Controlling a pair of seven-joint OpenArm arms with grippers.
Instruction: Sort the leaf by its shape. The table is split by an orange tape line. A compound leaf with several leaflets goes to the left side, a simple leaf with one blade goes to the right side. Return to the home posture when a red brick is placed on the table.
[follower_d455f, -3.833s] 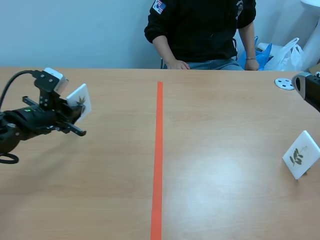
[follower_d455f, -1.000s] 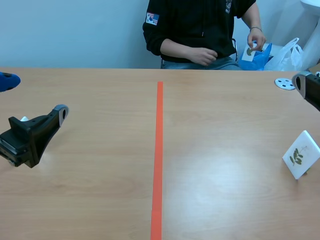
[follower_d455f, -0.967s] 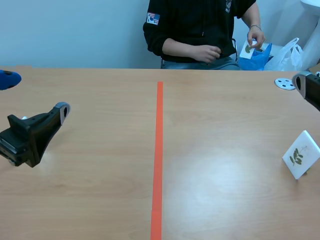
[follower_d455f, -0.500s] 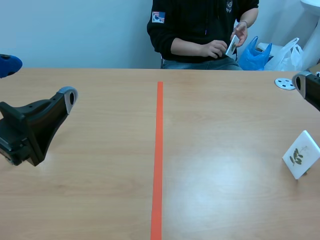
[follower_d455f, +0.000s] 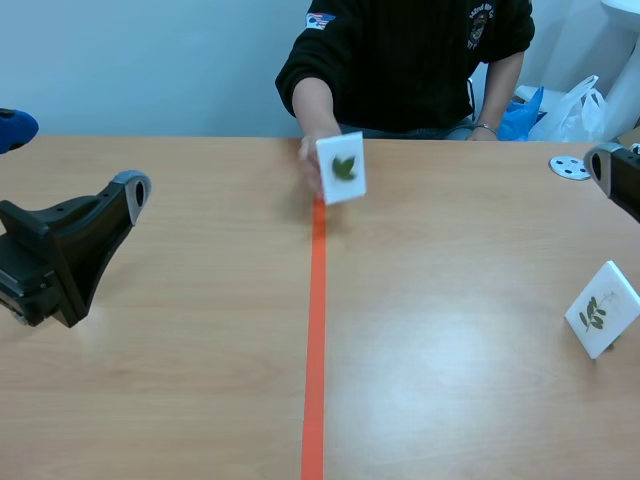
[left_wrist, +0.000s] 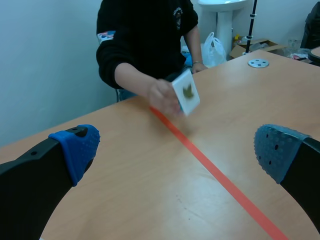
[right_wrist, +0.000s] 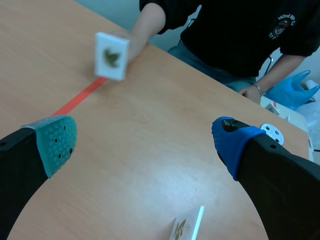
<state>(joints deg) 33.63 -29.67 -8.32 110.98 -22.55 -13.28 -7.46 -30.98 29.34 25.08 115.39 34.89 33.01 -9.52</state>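
A person's hand (follower_d455f: 312, 165) holds a white card (follower_d455f: 341, 168) upright over the far end of the orange tape line (follower_d455f: 315, 330). The card shows one green leaf blade. It also appears in the left wrist view as the card (left_wrist: 186, 92) and in the right wrist view as the card (right_wrist: 111, 56), far ahead of both grippers. My left gripper (left_wrist: 177, 150) is open and holds nothing, hovering over the table's left side (follower_d455f: 72, 158). My right gripper (right_wrist: 145, 142) is open too; only a bit of the right arm (follower_d455f: 615, 180) shows in the scene view.
A second white card (follower_d455f: 602, 308) with a several-leaflet sprig stands tilted at the right side, just under my right gripper (right_wrist: 187, 225). A metal disc (follower_d455f: 569, 167) lies at the far right. Bags (follower_d455f: 560, 105) sit behind the table beside the person.
The person has brought the leaf card from the lap out over the tape line. The left arm rose slightly and now holds still.
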